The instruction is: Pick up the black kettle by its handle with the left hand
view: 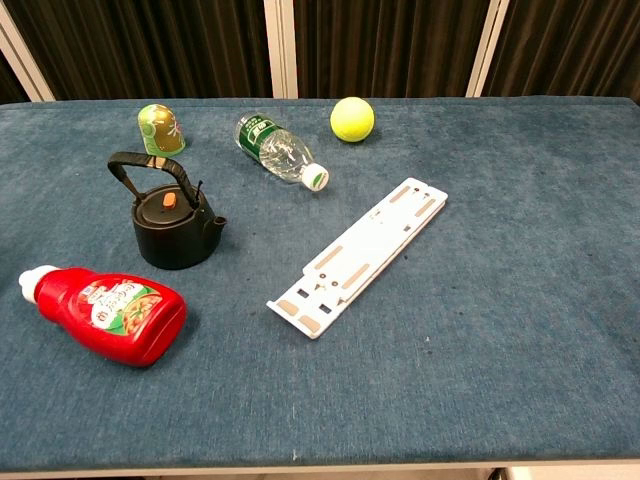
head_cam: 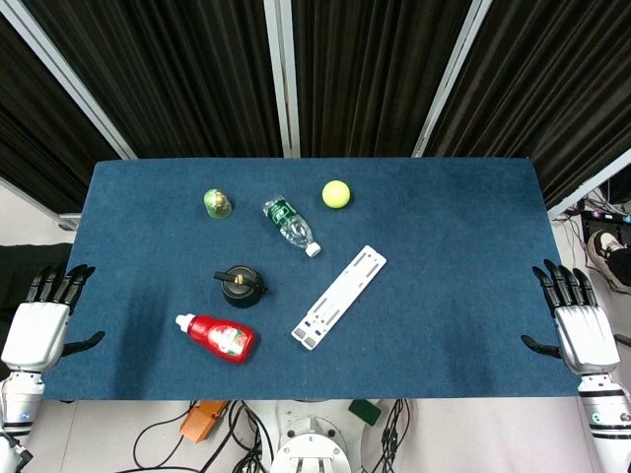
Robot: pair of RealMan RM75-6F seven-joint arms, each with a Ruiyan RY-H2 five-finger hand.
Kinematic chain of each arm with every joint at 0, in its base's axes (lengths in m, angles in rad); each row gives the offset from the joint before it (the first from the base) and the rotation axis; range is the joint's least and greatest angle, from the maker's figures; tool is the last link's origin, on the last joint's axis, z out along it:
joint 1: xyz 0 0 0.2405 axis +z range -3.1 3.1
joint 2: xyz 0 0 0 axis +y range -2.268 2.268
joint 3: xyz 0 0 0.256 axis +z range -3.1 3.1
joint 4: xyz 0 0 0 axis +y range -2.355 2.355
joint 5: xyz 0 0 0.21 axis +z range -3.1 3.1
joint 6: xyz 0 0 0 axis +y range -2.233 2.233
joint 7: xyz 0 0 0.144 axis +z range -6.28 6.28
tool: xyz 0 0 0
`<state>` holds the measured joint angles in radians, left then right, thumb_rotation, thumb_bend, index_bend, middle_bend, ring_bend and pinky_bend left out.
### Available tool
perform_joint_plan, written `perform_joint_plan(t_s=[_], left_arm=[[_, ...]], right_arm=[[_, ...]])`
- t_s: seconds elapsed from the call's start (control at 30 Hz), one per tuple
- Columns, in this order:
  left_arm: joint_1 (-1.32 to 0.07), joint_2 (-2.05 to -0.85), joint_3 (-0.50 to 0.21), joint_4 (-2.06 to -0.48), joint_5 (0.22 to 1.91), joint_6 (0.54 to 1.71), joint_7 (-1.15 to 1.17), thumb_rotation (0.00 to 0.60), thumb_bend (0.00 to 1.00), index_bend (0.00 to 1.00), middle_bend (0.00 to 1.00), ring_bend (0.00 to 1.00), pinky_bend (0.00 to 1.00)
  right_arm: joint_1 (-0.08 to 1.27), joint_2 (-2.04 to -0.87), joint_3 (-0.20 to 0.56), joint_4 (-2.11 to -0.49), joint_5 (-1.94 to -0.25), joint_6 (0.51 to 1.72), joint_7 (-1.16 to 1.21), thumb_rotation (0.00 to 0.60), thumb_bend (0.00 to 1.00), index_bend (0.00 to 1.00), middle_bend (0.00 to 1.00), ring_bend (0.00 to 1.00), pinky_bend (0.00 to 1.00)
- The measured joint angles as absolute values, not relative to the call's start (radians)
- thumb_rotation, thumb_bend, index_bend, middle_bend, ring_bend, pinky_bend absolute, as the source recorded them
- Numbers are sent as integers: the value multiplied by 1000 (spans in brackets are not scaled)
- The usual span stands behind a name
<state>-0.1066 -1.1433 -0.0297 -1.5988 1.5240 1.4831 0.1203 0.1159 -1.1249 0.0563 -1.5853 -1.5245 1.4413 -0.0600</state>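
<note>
On the blue felt table [head_cam: 463,296] we count one black cast-iron kettle [view: 172,222], upright left of centre, beside one red ketchup bottle [view: 105,313], one clear plastic bottle [view: 279,150], one yellow tennis ball [view: 352,118], one green egg-shaped toy [view: 160,129] and one white flat bracket [view: 358,254]. Our left hand [head_cam: 41,320] and right hand [head_cam: 577,320] rest spread and empty at the table's edges.

Chest view shows neither hand.
</note>
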Motion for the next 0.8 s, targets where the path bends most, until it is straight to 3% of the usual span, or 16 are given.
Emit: perform_joint_plan(t_s=[0.5, 0.8], left_arm=[[-181, -1139, -53, -1617, 1600, 1457, 131, 600, 110, 94, 112, 50, 0], [-354, -1147, -89, -1704, 1687, 1288, 181, 600, 110, 166, 177, 117, 0]], right_arm=[[111, -1124, 48, -1578, -1527, 1445, -56, 600, 39, 0, 0, 0, 0], [105, -1135, 36, -1568, -1516, 1431, -56, 600, 39, 0, 0, 0, 0]])
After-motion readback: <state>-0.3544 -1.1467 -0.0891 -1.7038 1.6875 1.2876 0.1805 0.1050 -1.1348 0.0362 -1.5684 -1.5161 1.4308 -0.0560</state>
